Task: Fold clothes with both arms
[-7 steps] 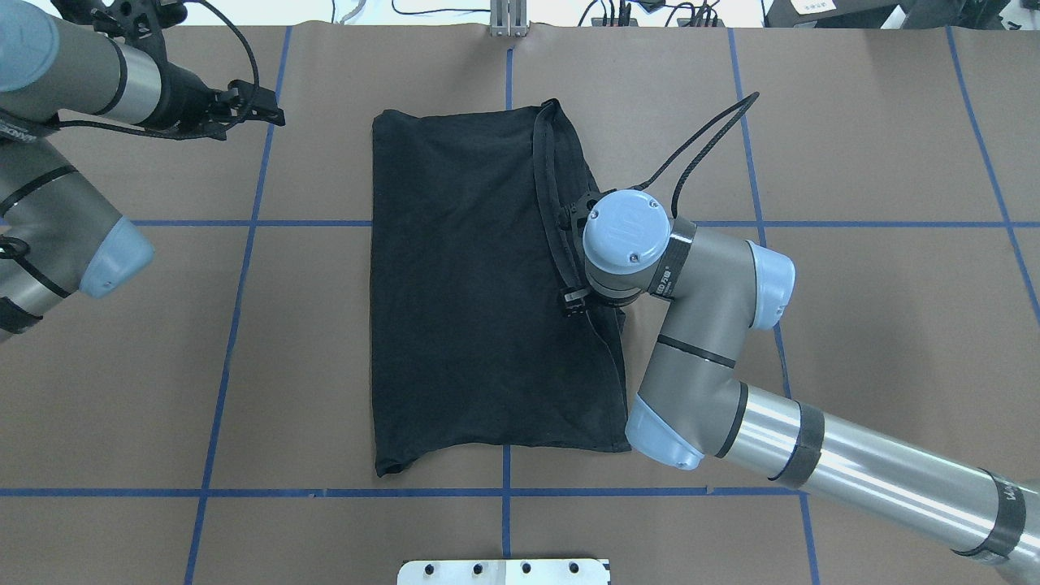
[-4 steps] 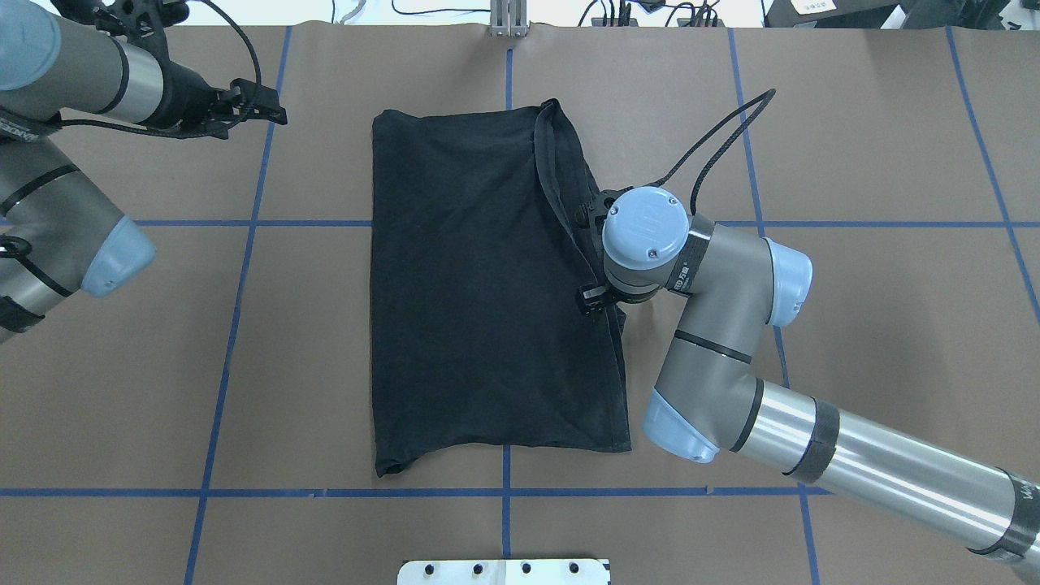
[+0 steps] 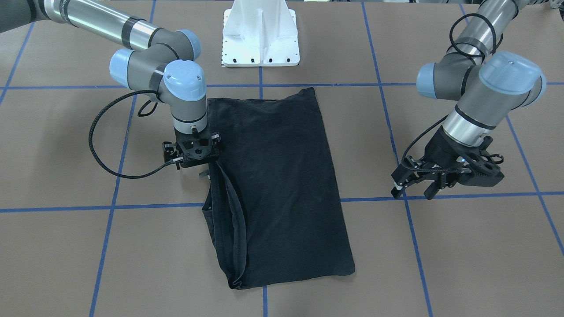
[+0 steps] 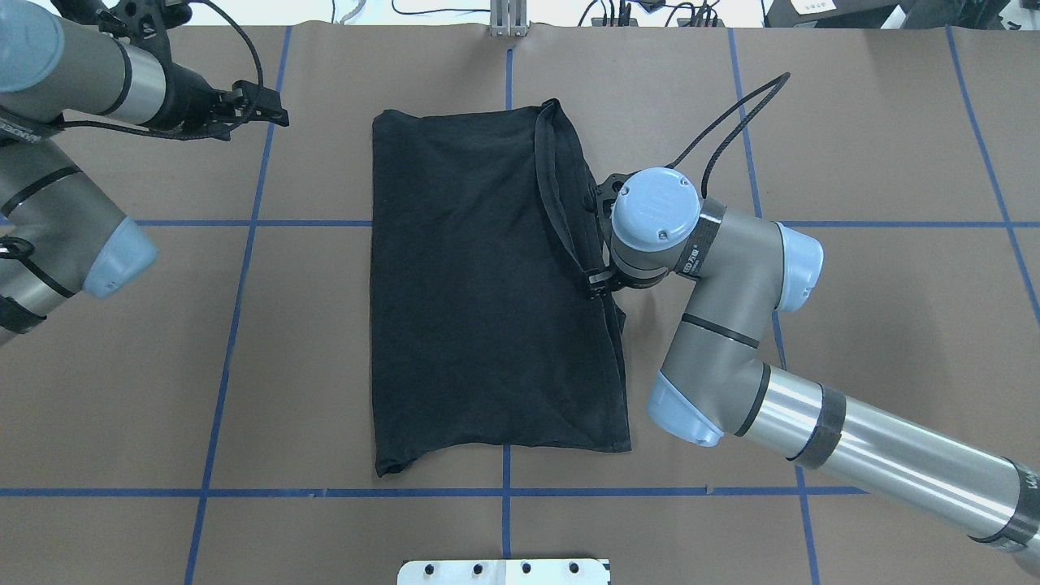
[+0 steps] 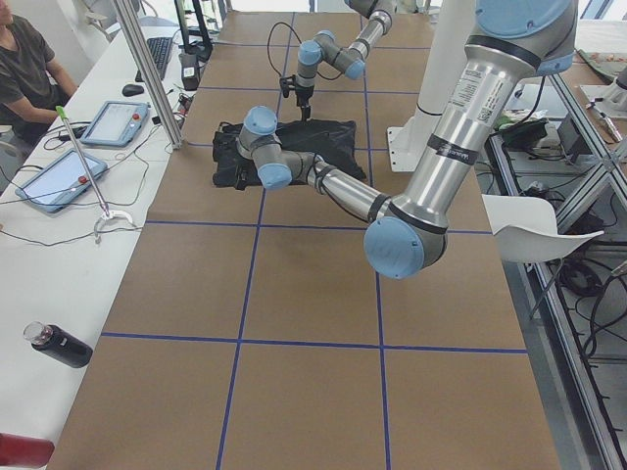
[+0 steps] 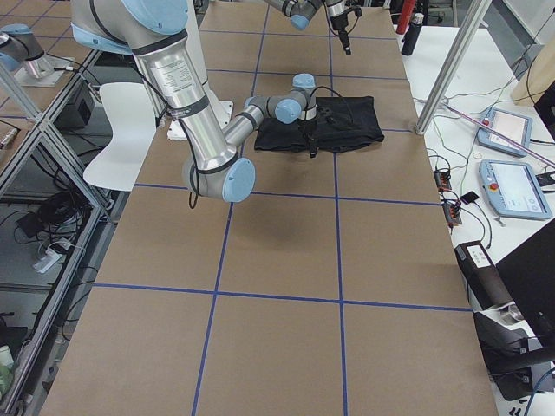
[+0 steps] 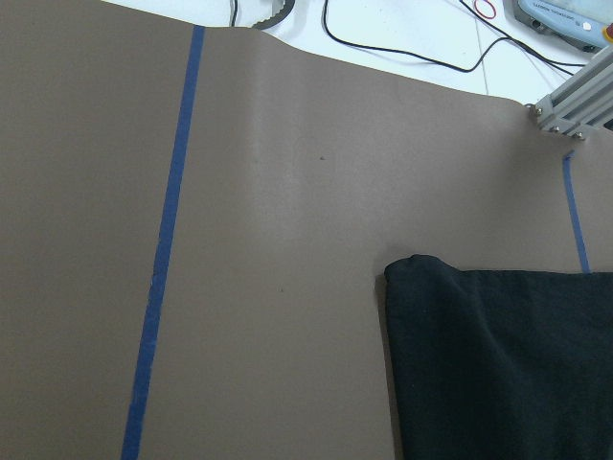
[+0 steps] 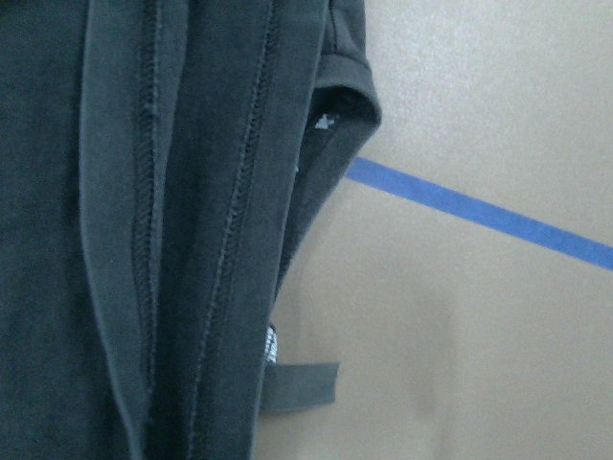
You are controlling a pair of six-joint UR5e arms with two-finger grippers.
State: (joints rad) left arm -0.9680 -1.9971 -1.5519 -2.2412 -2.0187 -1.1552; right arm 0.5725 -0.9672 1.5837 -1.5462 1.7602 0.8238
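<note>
The right end effector [image 3: 197, 162] points straight down at the layered hem edge of the black T-shirt [image 4: 471, 284], on the robot's right side. Its jaws are spread wide. The left end effector [image 3: 413, 189] hovers well apart from the shirt over bare desk [image 4: 853, 162], its jaws spread and holding nothing. The shirt lies folded into a long rectangle mid-desk, crossing the blue tape lines [image 4: 244, 223].

One T-shirt [image 3: 282, 185], two arms [image 3: 145, 66] [image 3: 476, 101], two hands [image 3: 200, 169] [image 3: 414, 191].
</note>
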